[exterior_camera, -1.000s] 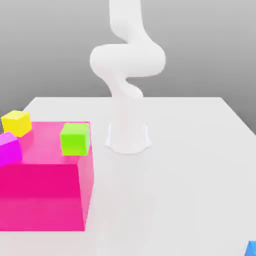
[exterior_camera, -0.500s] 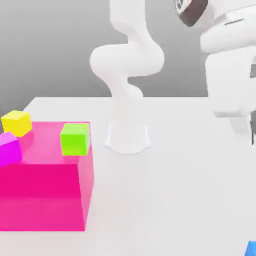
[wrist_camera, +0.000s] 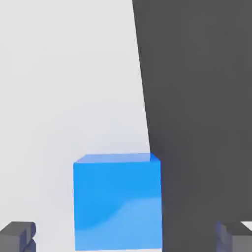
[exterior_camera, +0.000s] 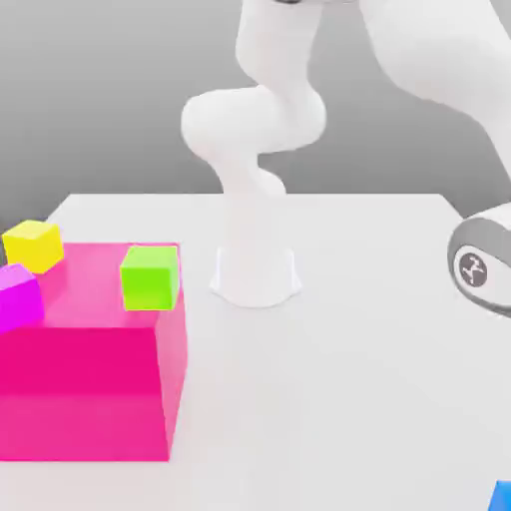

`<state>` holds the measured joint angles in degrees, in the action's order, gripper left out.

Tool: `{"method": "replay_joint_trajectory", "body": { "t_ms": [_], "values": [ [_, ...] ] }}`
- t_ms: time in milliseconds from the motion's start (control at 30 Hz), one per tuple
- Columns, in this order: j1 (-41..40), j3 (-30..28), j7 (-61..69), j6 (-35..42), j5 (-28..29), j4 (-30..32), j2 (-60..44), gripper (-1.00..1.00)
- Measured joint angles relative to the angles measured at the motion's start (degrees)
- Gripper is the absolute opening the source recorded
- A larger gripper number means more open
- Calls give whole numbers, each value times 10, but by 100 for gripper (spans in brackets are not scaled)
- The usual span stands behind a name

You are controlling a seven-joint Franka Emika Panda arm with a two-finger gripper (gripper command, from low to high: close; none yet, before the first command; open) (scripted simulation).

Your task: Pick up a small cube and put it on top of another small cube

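Lower in the exterior view now, our arm (exterior_camera: 434, 60) has swung down towards its right side; the cubes haven't shifted. We see the blue cube (wrist_camera: 118, 204) at the table's (wrist_camera: 69, 88) edge, lying between our gripper's (wrist_camera: 126, 236) parted fingers—squared to them, slightly nearer one. We count one blue, one yellow cube (exterior_camera: 33, 247), one green (exterior_camera: 150, 279), one magenta (exterior_camera: 18, 297)—and one pink block (exterior_camera: 85, 389).

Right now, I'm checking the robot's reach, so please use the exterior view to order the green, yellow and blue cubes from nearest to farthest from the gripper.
1. Blue cube: nearest, at the exterior view's lower right, by the gripper.
2. Green cube: on the pink block's right side.
3. Yellow cube: farthest, at the block's far left.
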<state>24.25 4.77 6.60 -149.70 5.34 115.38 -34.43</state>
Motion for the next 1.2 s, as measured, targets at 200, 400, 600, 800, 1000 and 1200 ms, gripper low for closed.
{"method": "replay_joint_trajectory", "body": {
  "t_ms": [200, 400, 600, 800, 1000, 1200],
  "values": [
    [1, -1, 0, -9, 1, -3, -14, -100],
    [-5, 0, 6, 44, -11, 13, 56, -100],
    [-73, -76, -43, 125, -30, 42, 174, -100],
    [-148, -157, -104, 196, -30, 74, 281, -100],
    [-303, -233, -202, 301, -11, 105, 417, -100],
    [-348, -271, -233, 266, -13, 167, 441, -100]
  ]
}}
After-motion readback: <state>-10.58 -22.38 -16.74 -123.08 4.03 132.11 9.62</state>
